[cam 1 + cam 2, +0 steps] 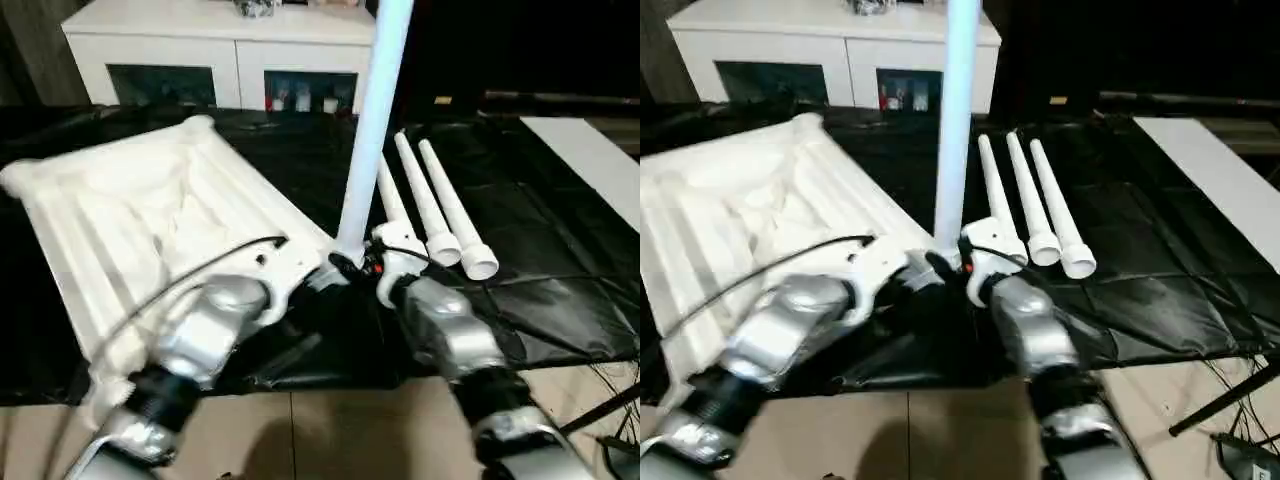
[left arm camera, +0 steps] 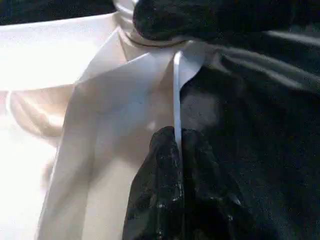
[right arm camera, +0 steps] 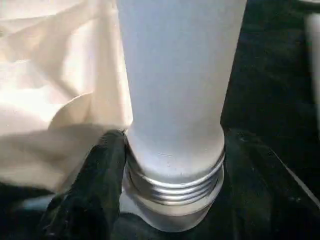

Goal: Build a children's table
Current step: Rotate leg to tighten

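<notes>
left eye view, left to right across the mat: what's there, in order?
tabletop → left gripper → upright leg → three legs lying flat → flat white board

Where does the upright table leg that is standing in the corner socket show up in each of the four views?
Left eye view: upright leg rises from centre to the top edge.
Right eye view: same leg, just left of centre.
Left wrist view: its base, partly hidden, at the tabletop corner.
Right wrist view: close up, threaded end showing above the socket.
Shared landmark: the tabletop's near corner socket.
</notes>
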